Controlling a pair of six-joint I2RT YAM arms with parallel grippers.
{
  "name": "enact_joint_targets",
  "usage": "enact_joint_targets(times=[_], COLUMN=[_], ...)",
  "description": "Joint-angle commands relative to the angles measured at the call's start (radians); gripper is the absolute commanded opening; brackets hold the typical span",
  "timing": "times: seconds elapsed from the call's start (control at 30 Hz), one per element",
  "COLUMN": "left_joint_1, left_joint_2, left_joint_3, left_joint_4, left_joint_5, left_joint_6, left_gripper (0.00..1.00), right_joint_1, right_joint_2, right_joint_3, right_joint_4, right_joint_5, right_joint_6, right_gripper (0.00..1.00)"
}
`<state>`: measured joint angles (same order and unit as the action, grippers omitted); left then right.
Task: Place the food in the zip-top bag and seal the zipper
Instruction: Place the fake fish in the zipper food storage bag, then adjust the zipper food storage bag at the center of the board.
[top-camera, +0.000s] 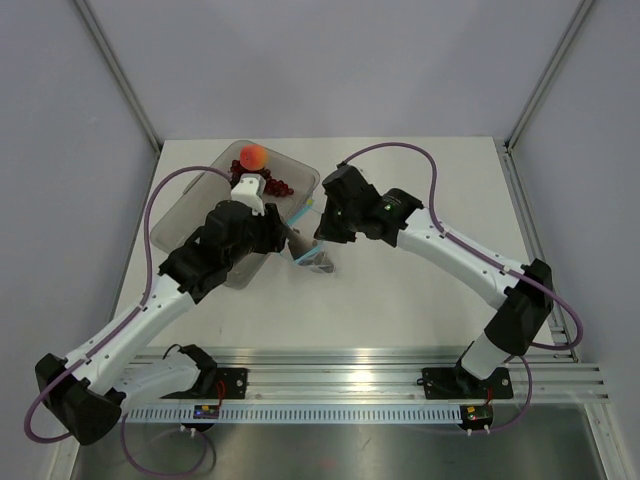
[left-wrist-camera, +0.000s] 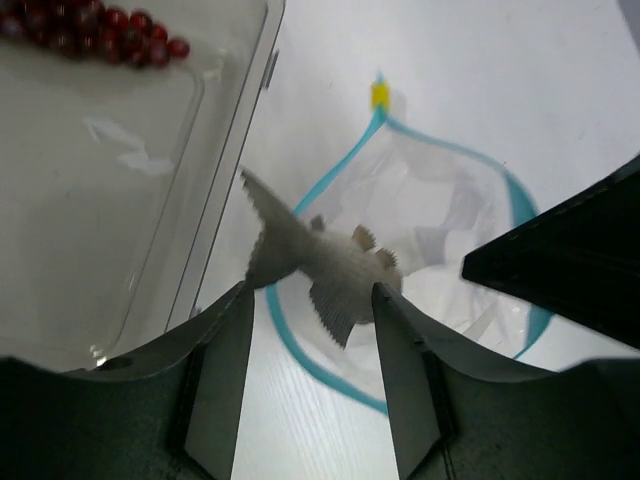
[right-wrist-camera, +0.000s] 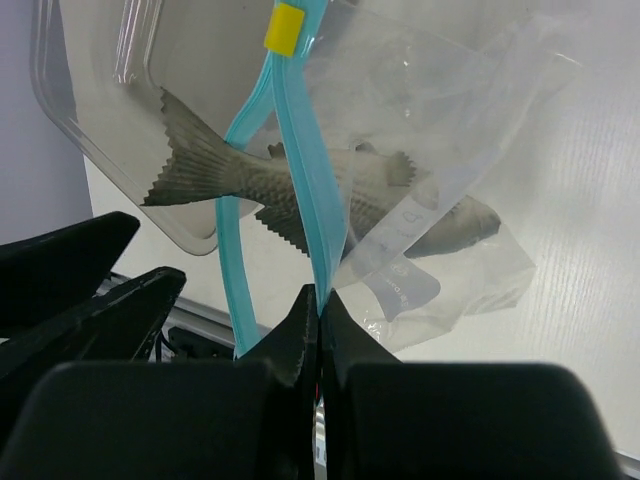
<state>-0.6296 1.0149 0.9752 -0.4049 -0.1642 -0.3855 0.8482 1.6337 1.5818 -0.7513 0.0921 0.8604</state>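
Observation:
A grey toy fish (left-wrist-camera: 335, 262) lies head-first in the mouth of the clear zip-top bag (left-wrist-camera: 450, 205), with its tail (right-wrist-camera: 190, 165) still outside. My left gripper (left-wrist-camera: 312, 298) is open just behind the fish, one finger on each side of its fin, and grips nothing. My right gripper (right-wrist-camera: 320, 296) is shut on the blue-teal zipper (right-wrist-camera: 302, 150) and holds the bag's mouth up and open. An orange peach (top-camera: 254, 155) and dark red grapes (top-camera: 276, 186) sit in the tray. In the top view the bag (top-camera: 320, 258) hangs between the two grippers.
The large translucent tray (top-camera: 195, 215) sits at the left, its near corner (right-wrist-camera: 95, 110) close to the bag's mouth. A yellow slider (right-wrist-camera: 284, 28) sits at the far end of the zipper. An aluminium rail (top-camera: 380, 385) runs along the near table edge.

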Motion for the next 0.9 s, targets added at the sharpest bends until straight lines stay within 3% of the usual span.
enact_joint_targets(times=[0.0, 0.23, 0.53, 0.73, 0.83, 0.87], left_joint_1=[0.008, 0.013, 0.025, 0.027, 0.027, 0.027], left_joint_2=[-0.061, -0.088, -0.047, -0.001, 0.028, 0.034], left_joint_3=[-0.026, -0.108, -0.174, -0.208, -0.201, -0.187], left_joint_4=[-0.052, -0.037, 0.055, 0.135, 0.164, 0.16], left_joint_5=[-0.064, -0.017, 0.101, 0.158, 0.16, 0.158], left_joint_6=[-0.113, -0.231, -0.325, -0.355, -0.354, -0.348], left_gripper=[0.52, 0.52, 0.38, 0.35, 0.15, 0.0], right_joint_1=[0.005, 0.005, 0.005, 0.005, 0.005, 0.005], right_joint_2=[-0.058, -0.061, -0.072, -0.071, -0.075, -0.077], right_joint_3=[-0.003, -0.011, -0.013, -0.014, -0.025, -0.028], right_joint_4=[0.035, 0.043, 0.036, 0.043, 0.043, 0.04], right_joint_5=[0.009, 0.003, 0.011, 0.003, 0.003, 0.009], right_joint_6=[0.002, 0.005, 0.003, 0.003, 0.002, 0.003], right_gripper=[0.0, 0.0, 0.0, 0.0, 0.0, 0.0])
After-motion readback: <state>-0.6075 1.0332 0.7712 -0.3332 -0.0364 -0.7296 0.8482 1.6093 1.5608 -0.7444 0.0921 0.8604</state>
